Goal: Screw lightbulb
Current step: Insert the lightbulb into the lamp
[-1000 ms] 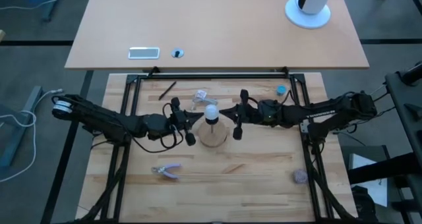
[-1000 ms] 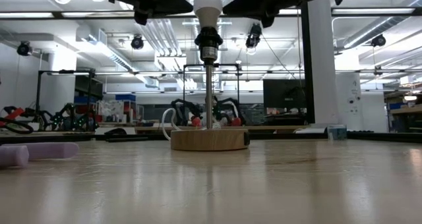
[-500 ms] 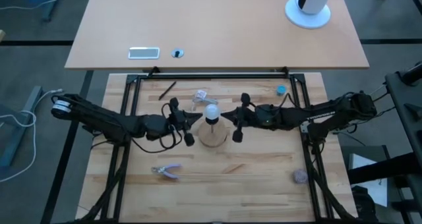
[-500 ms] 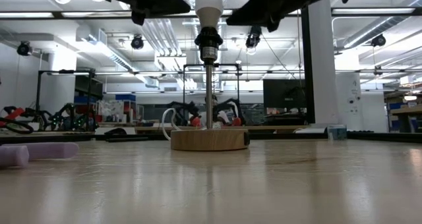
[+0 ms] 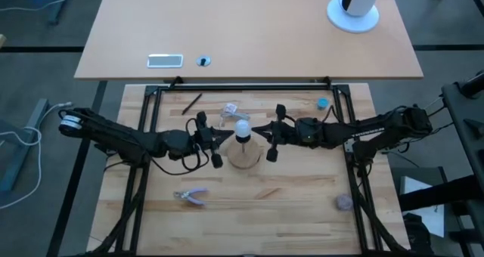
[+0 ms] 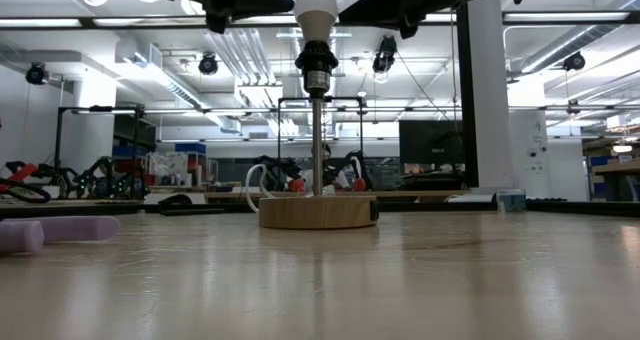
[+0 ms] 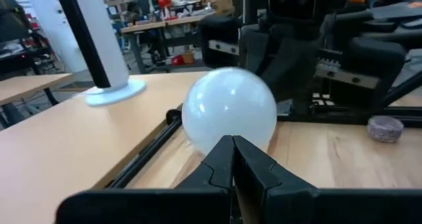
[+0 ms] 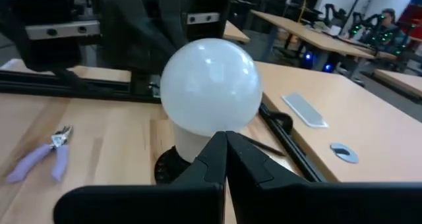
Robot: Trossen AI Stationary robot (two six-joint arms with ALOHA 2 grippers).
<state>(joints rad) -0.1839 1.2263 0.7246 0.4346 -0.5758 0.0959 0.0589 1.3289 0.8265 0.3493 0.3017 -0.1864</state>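
Lightbulb [image 5: 242, 128] sat upright in the lamp socket, axis vertical, dead centre between both claws. Right gripper [image 5: 266, 132] and left gripper [image 5: 218, 138] both pinched closed, empty, equally near, tips just beside the globe.

You face a robotics lab: exposed ceiling ducts [image 6: 240, 55], workbenches [image 8: 310, 36], a monitor [image 6: 428, 140], other robot arms [image 6: 60, 177].

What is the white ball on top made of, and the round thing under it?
The lightbulb looks like frosted white glass or plastic: smooth and matte, with soft highlights. I cannot tell which. The round base looks like pale unpainted wood, tan like the table. The thin post between them looks like metal, silvery and shiny.
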